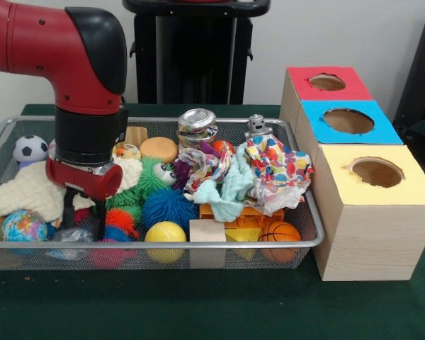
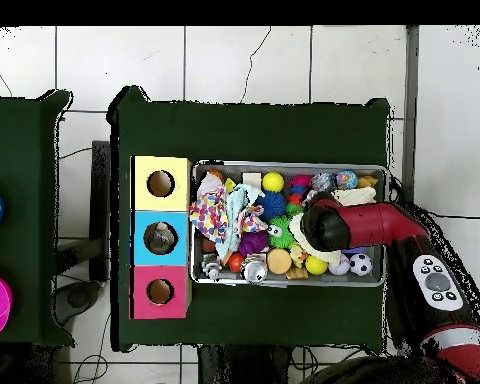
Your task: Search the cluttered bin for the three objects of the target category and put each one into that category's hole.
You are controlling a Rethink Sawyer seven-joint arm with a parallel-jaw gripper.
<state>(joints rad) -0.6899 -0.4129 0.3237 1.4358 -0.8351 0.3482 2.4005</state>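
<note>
The wire mesh bin (image 1: 198, 245) is full of toys; it also shows in the overhead view (image 2: 284, 165). My gripper (image 1: 83, 216) reaches down into its front left part, with the fingers (image 1: 99, 219) apart and nothing gripped. Just below them lies a see-through crinkled thing (image 1: 70, 236), seemingly a plastic bottle, partly hidden by the rim. No other bottle shows. The red-faced hole (image 1: 327, 82) is the far one of the box row; in the overhead view (image 2: 160, 291) it is the bottom one. There my arm (image 2: 369, 225) hides the gripper.
A shiny metal can (image 1: 197, 126) stands at the bin's back. Colourful cloths (image 1: 269, 170), a yellow ball (image 1: 165, 234), a globe ball (image 1: 23, 225), a soccer ball (image 1: 30, 149) and a cream plush (image 1: 28, 191) crowd the bin. The blue hole (image 1: 348, 120) and yellow hole (image 1: 377, 172) lie nearer.
</note>
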